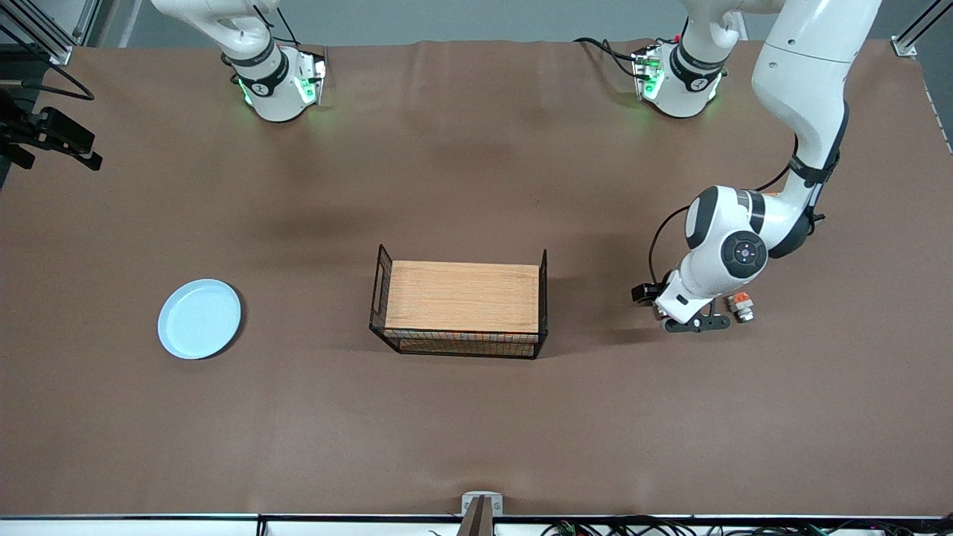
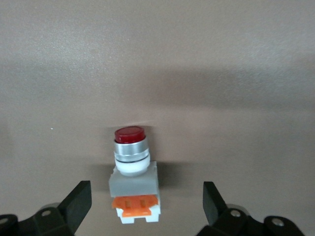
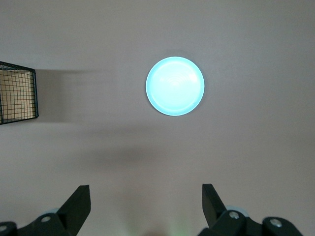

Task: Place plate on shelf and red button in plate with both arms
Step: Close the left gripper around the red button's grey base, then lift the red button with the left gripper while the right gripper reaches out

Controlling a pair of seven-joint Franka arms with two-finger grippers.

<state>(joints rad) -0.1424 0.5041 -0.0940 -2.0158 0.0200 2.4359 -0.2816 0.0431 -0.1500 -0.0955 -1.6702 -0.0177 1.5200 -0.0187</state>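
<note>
The red button (image 2: 134,172) lies on its side on the brown table, its dark red cap pointing away from my left gripper (image 2: 146,189) and its orange block nearest the gripper. The fingers (image 2: 78,201) stand open on either side of it, not touching it. In the front view the left gripper (image 1: 696,322) hovers low beside the button (image 1: 741,306), at the left arm's end of the table. The pale blue plate (image 1: 199,318) rests flat at the right arm's end. My right gripper (image 3: 146,191) is open and empty, high over the table, with the plate (image 3: 175,86) ahead of it.
A black wire rack with a wooden top (image 1: 461,298) stands mid-table between the plate and the button; its corner (image 3: 17,93) shows in the right wrist view. Both arm bases (image 1: 279,82) sit along the table's edge farthest from the front camera.
</note>
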